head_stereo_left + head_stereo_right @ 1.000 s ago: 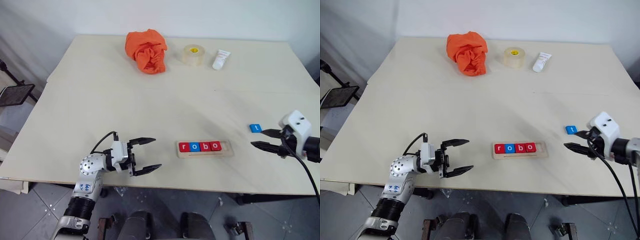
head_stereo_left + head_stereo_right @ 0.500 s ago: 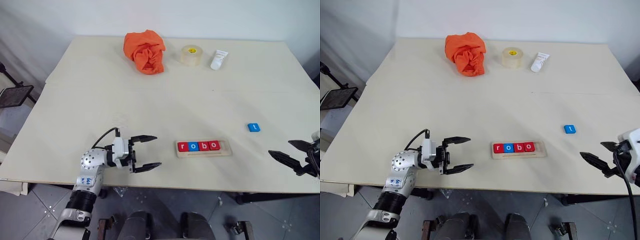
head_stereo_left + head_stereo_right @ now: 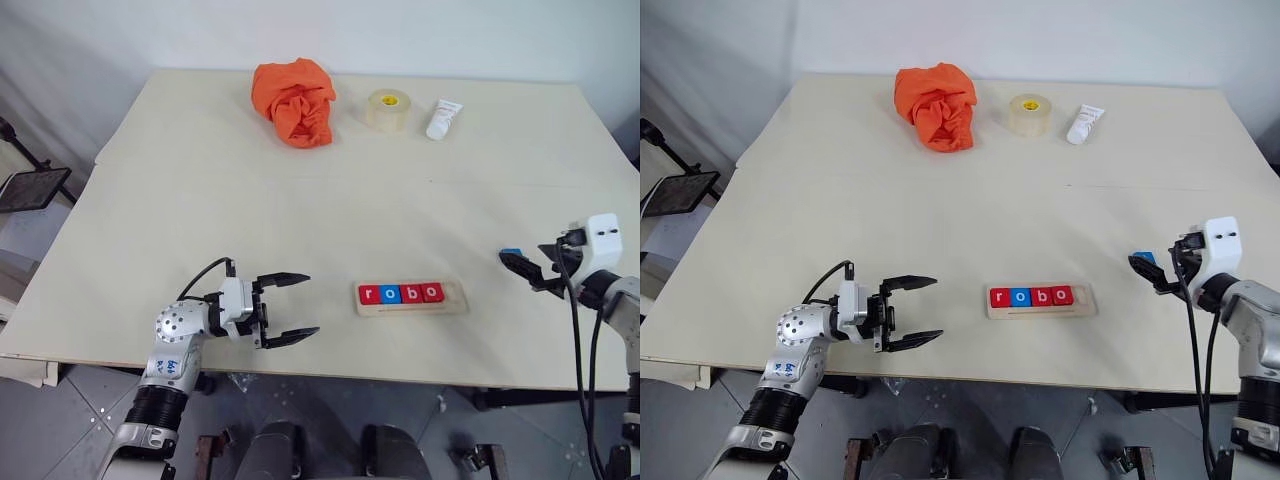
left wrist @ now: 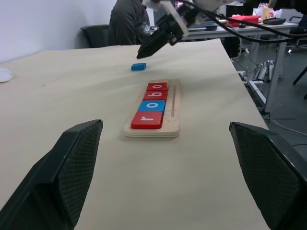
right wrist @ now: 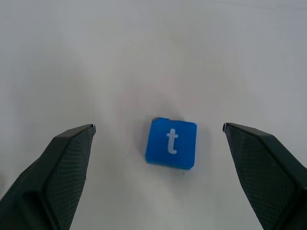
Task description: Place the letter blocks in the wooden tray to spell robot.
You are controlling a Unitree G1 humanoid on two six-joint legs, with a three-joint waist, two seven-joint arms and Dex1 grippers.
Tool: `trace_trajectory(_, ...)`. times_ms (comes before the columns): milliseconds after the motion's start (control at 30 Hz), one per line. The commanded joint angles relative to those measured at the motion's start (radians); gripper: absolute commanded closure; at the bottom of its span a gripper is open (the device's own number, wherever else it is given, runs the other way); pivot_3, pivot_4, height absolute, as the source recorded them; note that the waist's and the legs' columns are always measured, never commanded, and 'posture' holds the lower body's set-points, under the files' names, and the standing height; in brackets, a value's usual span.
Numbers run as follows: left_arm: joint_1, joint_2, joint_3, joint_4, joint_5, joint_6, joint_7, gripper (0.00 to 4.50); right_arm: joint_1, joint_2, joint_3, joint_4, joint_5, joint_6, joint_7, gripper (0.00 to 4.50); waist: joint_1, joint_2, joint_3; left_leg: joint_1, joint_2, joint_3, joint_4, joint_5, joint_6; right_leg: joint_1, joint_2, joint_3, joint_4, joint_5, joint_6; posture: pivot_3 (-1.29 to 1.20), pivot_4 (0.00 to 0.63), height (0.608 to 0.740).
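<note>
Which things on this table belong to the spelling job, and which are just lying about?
Belong to the job:
- wooden tray, holding the r, o, b, o blocks
- blue t block, lying on the table between the open right pincer fingers

Just lying about:
- orange cloth
- tape roll
- white tube

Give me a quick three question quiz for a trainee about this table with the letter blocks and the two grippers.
1. True or false: the wooden tray already holds five blocks.
2. Which block lies between the right gripper's open fingers: A) red r, B) blue t, C) blue o?
3. What orange thing lies beside the tape roll?

Key: 1 false, it holds r, o, b, o. 2 B. 3 A crumpled orange cloth.
</note>
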Motion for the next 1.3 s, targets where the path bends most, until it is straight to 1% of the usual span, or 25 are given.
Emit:
trace_trajectory(33, 0.024, 0.008, 0.009, -0.056, -0.007, 0.000, 0.017, 0.00, -0.027, 0.000, 0.016, 0.065, -0.026, -0.063, -0.011, 0.04, 0.001, 0.000, 0.000, 0.000, 0.000, 0.000, 0.000, 0.000, 0.000, 0.000, 0.000, 0.000, 0.000, 0.000, 0.000, 0.00, 0.150, 0.740)
trace_trajectory(233, 0.045, 0.012, 0.006, -0.082, -0.006, 0.003, 0.032, 0.00, -0.033, 0.015, 0.051, 0.126, -0.039, -0.097, -0.016, 0.04, 0.001, 0.000, 0.000, 0.000, 0.000, 0.000, 0.000, 0.000, 0.000, 0.000, 0.000, 0.000, 0.000, 0.000, 0.000, 0.00, 0.150, 0.740)
trace_trajectory(533, 0.038, 0.009, -0.001, -0.077, -0.006, 0.001, 0.028, 0.00, -0.010, 0.022, 0.037, 0.108, -0.036, -0.119, -0.044, 0.04, 0.001, 0.000, 0.000, 0.000, 0.000, 0.000, 0.000, 0.000, 0.000, 0.000, 0.000, 0.000, 0.000, 0.000, 0.000, 0.00, 0.150, 0.740)
trace_trajectory(633, 0.018, 0.001, -0.008, -0.056, -0.007, -0.001, 0.015, 0.00, -0.012, 0.036, 0.035, 0.107, -0.032, -0.119, -0.064, 0.60, 0.001, 0.000, 0.000, 0.000, 0.000, 0.000, 0.000, 0.000, 0.000, 0.000, 0.000, 0.000, 0.000, 0.000, 0.000, 0.00, 0.150, 0.740)
trace_trajectory(700, 0.005, -0.004, -0.011, -0.044, -0.006, -0.002, 0.009, 0.00, -0.019, 0.044, 0.038, 0.118, -0.035, -0.120, -0.078, 1.31, 0.000, 0.000, 0.000, 0.000, 0.000, 0.000, 0.000, 0.000, 0.000, 0.000, 0.000, 0.000, 0.000, 0.000, 0.000, 0.00, 0.150, 0.740)
trace_trajectory(733, -0.004, -0.007, -0.011, -0.035, -0.005, -0.002, 0.007, 0.00, -0.024, 0.049, 0.038, 0.123, -0.035, -0.118, -0.087, 1.57, 0.000, 0.000, 0.000, 0.000, 0.000, 0.000, 0.000, 0.000, 0.000, 0.000, 0.000, 0.000, 0.000, 0.000, 0.000, 0.00, 0.150, 0.740)
trace_trajectory(800, -0.020, -0.012, -0.014, -0.016, -0.004, -0.007, 0.003, 0.00, -0.030, 0.058, 0.033, 0.120, -0.031, -0.115, -0.105, 2.35, 0.001, 0.000, 0.000, 0.000, 0.000, 0.001, 0.000, 0.000, 0.000, 0.000, 0.000, 0.000, 0.000, 0.000, 0.000, 0.00, 0.150, 0.740)
trace_trajectory(867, -0.026, -0.014, -0.014, -0.009, -0.004, -0.009, -0.001, 0.00, -0.028, 0.061, 0.031, 0.108, -0.027, -0.111, -0.110, 2.97, 0.000, 0.000, 0.000, 0.000, 0.000, 0.001, 0.000, 0.000, 0.000, 0.000, 0.000, 0.000, 0.000, 0.000, 0.000, 0.00, 0.150, 0.740)
trace_trajectory(900, -0.027, -0.014, -0.015, -0.009, -0.005, -0.009, -0.004, 0.00, -0.023, 0.063, 0.023, 0.089, -0.025, -0.109, -0.124, 3.04, 0.000, 0.000, 0.000, 0.000, 0.000, 0.001, 0.000, 0.000, 0.000, 0.000, 0.000, 0.000, 0.000, 0.000, 0.000, 0.00, 0.150, 0.740)
trace_trajectory(967, -0.032, -0.014, -0.014, -0.001, -0.005, -0.010, -0.009, 0.00, 0.008, 0.082, -0.028, -0.016, 0.006, -0.084, -0.177, 3.04, 0.002, 0.000, 0.000, 0.000, 0.000, 0.001, 0.000, 0.000, 0.000, 0.000, 0.000, 0.000, 0.000, 0.000, 0.000, 0.00, 0.150, 0.740)
trace_trajectory(1067, -0.037, -0.014, -0.011, 0.006, -0.006, -0.010, -0.014, 0.00, 0.048, 0.103, -0.060, -0.124, 0.030, -0.042, -0.220, 3.04, 0.003, 0.000, 0.000, 0.000, 0.000, 0.000, 0.000, 0.000, 0.000, 0.000, 0.000, 0.000, 0.000, 0.000, 0.000, 0.00, 0.150, 0.740)
trace_trajectory(1167, -0.040, -0.014, -0.010, 0.017, -0.008, -0.009, -0.022, 0.00, 0.207, 0.179, -0.105, -0.443, 0.080, 0.082, -0.317, 3.04, 0.007, 0.000, 0.000, -0.001, 0.000, -0.002, 0.000, 0.000, 0.000, 0.000, 0.000, -0.001, 0.001, 0.000, 0.000, 0.00, 0.150, 0.740)
trace_trajectory(1233, -0.043, -0.017, -0.009, 0.024, -0.008, -0.009, -0.025, 0.00, 0.278, 0.226, -0.115, -0.559, 0.093, 0.128, -0.364, 3.04, 0.005, 0.000, 0.000, -0.001, 0.001, -0.004, -0.001, 0.000, -0.001, 0.000, 0.001, -0.001, 0.002, 0.000, 0.000, 0.00, 0.150, 0.740)
trace_trajectory(1300, -0.046, -0.020, -0.011, 0.029, -0.009, -0.008, -0.029, 0.00, 0.328, 0.264, -0.111, -0.629, 0.098, 0.150, -0.394, 3.04, 0.004, 0.000, 0.000, -0.001, 0.000, -0.003, -0.001, 0.000, -0.001, 0.000, 0.000, 0.000, 0.002, 0.000, 0.000, 0.00, 0.150, 0.740)
